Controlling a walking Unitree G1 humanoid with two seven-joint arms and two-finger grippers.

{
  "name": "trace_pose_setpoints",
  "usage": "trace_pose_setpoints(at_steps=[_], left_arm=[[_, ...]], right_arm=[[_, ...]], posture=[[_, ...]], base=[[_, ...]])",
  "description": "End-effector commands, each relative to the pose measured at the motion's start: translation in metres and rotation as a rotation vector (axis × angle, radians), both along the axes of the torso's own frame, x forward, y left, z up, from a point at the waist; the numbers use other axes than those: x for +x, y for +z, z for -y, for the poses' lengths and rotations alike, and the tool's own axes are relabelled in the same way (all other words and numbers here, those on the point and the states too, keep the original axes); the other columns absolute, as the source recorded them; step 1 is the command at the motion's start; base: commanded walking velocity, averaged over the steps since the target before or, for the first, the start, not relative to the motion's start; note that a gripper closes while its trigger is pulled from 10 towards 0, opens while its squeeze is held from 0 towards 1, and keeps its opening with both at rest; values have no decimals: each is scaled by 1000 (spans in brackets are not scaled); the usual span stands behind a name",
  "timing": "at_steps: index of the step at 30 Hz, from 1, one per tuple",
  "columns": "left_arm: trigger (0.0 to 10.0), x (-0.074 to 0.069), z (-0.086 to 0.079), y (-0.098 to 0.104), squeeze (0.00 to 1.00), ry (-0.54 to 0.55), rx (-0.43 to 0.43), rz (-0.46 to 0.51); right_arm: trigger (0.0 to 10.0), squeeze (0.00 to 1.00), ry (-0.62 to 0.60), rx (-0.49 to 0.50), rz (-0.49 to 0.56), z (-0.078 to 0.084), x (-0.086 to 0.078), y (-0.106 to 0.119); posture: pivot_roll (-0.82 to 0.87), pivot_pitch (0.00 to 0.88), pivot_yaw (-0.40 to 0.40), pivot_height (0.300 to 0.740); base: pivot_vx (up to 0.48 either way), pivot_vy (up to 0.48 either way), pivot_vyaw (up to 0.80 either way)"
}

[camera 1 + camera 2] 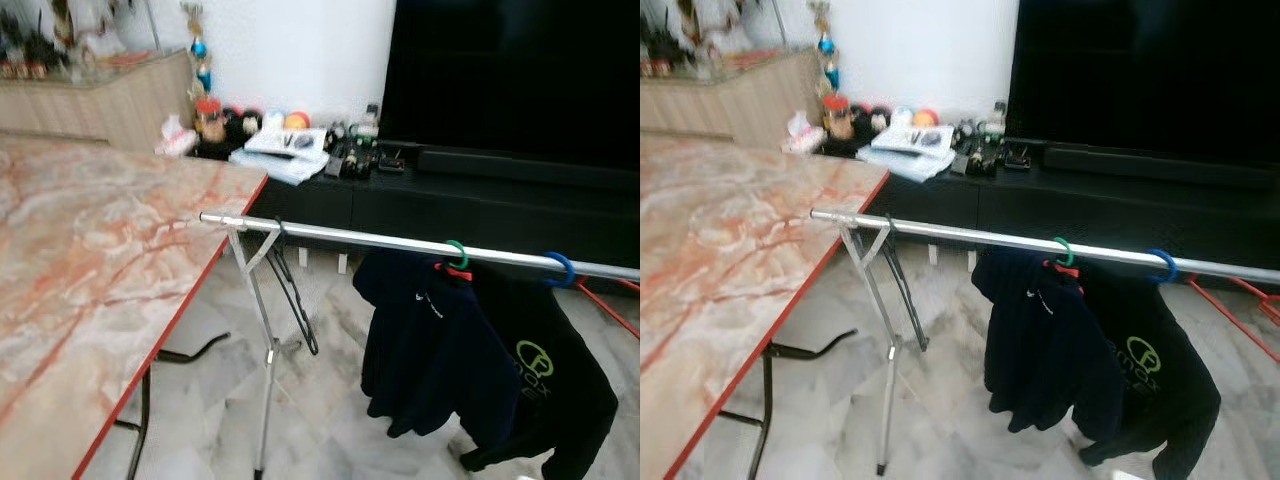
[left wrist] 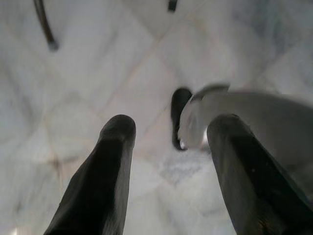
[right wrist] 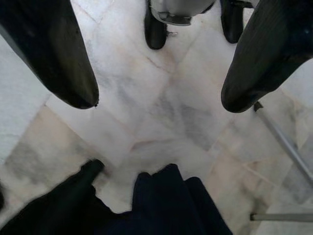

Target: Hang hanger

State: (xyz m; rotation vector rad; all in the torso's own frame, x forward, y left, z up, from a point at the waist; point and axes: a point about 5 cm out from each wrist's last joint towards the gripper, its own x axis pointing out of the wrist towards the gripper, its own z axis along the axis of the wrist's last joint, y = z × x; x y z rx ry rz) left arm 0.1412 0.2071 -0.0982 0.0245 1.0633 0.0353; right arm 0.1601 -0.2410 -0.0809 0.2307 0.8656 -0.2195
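Marble-patterned table (image 1: 90,270) with a red edge stood nearest my head camera, on the left. Beyond it a silver metal clothes rail (image 1: 400,242) ran across on a folding stand. An empty black wire hanger (image 1: 292,290) hung near the rail's left end. Two dark garments hung further right, a navy shirt (image 1: 430,340) on a green-hooked hanger (image 1: 456,254) and a black shirt with a green logo (image 1: 545,385) on a blue-hooked hanger (image 1: 560,268). My left claw (image 2: 168,142) hung spread and empty over the white marble floor (image 2: 98,73). My right claw (image 3: 159,98) hung likewise, fingers apart, above the floor beside dark fabric.
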Motion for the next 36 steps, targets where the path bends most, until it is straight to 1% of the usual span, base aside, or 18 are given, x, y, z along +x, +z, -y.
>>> trace_pose_setpoints(at_steps=[1,15,20,25,30,31,36], left_arm=[[10000,-6,-1,-2,0,12,1,-23],[10000,-9,-1,-3,0,0,2,-34],[10000,-8,-1,-3,0,-10,3,-35],[10000,-8,-1,-3,0,-13,5,-30],[10000,-9,-2,-3,0,2,4,-26],[10000,-10,-2,-3,0,-1,5,-28],[10000,-12,-3,-4,0,-6,5,-35]], right_arm=[[10000,0,-7,1,-23,2,-8,-3],[10000,0,-3,4,-34,2,-10,-4],[10000,0,20,5,-17,1,-9,-3],[10000,0,30,-6,34,1,-5,0],[10000,0,-19,-15,111,2,-3,4],[10000,0,-40,-18,143,3,-2,5],[10000,0,-78,-28,192,4,-3,7]], posture=[[178,0,-3,740],[160,0,3,740],[148,0,6,740],[151,0,0,740],[152,0,-1,740],[140,0,3,740],[133,0,5,740]], base=[[0,0,0],[0,0,0],[0,0,0],[0,0,0],[0,0,0],[0,0,0],[0,0,0]])
